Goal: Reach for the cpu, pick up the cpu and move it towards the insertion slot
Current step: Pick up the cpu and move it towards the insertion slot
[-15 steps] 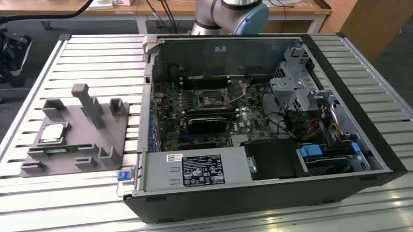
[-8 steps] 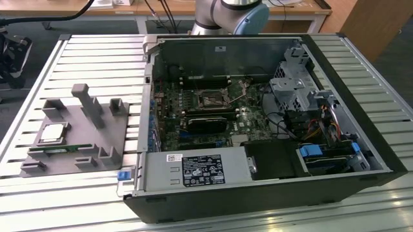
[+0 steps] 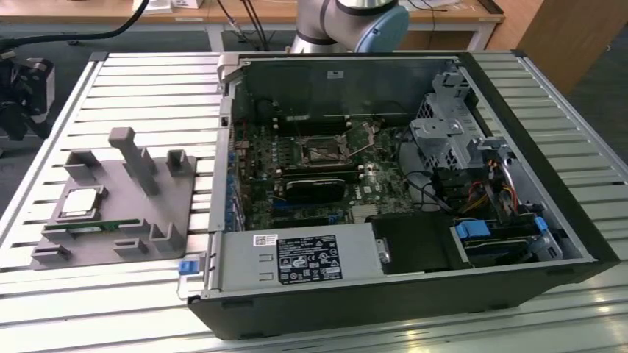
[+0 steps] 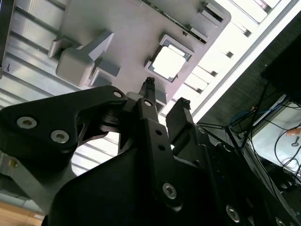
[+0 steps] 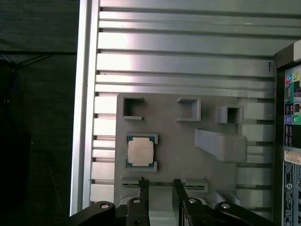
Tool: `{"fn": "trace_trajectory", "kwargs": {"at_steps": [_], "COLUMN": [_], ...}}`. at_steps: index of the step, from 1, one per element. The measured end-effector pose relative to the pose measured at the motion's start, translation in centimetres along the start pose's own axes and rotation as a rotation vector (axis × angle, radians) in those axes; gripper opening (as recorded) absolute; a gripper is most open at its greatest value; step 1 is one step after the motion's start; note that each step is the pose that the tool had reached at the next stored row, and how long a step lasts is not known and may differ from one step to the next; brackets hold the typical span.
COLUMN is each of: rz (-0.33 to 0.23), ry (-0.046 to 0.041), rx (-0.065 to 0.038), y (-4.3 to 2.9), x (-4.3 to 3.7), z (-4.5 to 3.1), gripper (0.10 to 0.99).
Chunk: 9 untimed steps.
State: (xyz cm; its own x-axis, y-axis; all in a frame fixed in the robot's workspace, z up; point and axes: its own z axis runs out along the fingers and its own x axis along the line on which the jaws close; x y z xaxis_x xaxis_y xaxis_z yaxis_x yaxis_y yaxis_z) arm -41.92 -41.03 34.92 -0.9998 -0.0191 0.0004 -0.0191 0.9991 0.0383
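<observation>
The cpu (image 3: pixel 81 202) is a shiny silver square lying flat in its holder on the grey fixture (image 3: pixel 187 193), at the exterior view's left. It appears in both wrist views (image 5: pixel 141 151) (image 4: pixel 168 62). My gripper (image 5: pixel 159 182) (image 4: pixel 165 94) hangs well above the fixture, open, with nothing between its black fingers (image 5: pixel 142 184). The chip lies a short way off to one side of the fingertips, untouched. The insertion slot (image 3: pixel 322 152) is a dark square socket with a metal frame on the motherboard inside the open computer case (image 3: pixel 549 294).
A thin green memory stick (image 3: pixel 93 227) (image 5: pixel 193 186) lies in the fixture beside the cpu holder. Tall grey posts (image 3: pixel 132 158) rise from the fixture. A black expansion card (image 3: pixel 314 190) sits near the socket. The slatted metal table (image 3: pixel 147 73) carries everything.
</observation>
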Motion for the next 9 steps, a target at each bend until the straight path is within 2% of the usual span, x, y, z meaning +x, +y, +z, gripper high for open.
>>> {"fn": "trace_trajectory", "kwargs": {"at_steps": [1,2,3,9], "rz": [0.000,0.000,0.000,0.000], "ry": [0.0000,0.0000,0.0000,0.0001], "rx": [0.000,0.000,0.000,0.000], "y": [-0.01,-0.01,-0.02,-0.06], "x": [0.00,0.00,0.00,0.00], "z": [0.15,0.29,0.44,1.35], "gripper": [0.353,0.353,0.416,0.427]}}
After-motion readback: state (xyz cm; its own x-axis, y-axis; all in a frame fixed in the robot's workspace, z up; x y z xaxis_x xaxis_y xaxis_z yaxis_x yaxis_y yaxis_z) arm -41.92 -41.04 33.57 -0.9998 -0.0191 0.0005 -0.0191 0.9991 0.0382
